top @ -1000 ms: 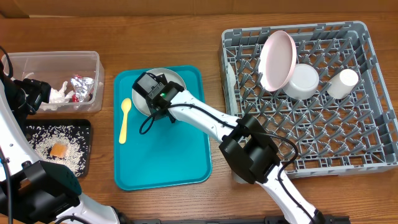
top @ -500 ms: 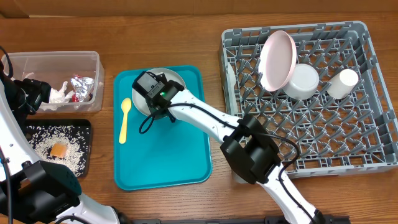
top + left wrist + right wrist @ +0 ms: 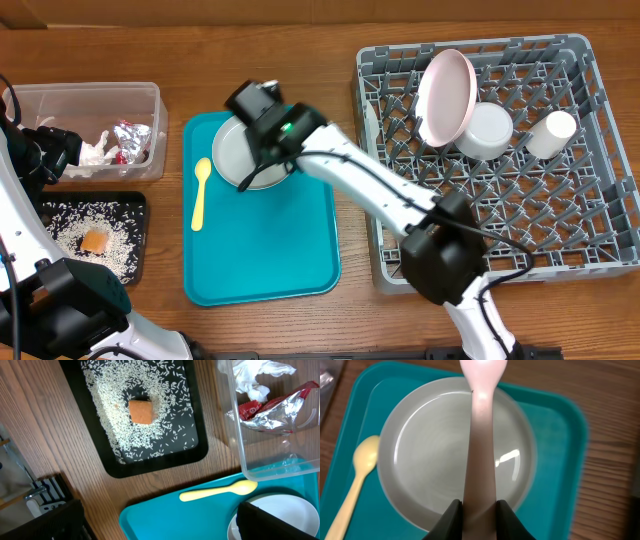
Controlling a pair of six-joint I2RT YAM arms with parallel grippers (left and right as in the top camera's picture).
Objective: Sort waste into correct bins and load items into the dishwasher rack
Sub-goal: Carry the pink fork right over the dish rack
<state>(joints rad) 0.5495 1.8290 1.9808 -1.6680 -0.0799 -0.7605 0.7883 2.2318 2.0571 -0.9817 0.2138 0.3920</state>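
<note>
Fingers of right gripper clamped on pinkish utensil, likely a spoon, jutting ahead over grey-green plate; wrist pitched downward.

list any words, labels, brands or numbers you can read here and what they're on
No text can be read in any view.
foil wrapper in the clear tub: red print, too crumpled and blurred to read.
pink utensil, yellow spoon, grey plate, dishwasher rack: no markings show.
</note>
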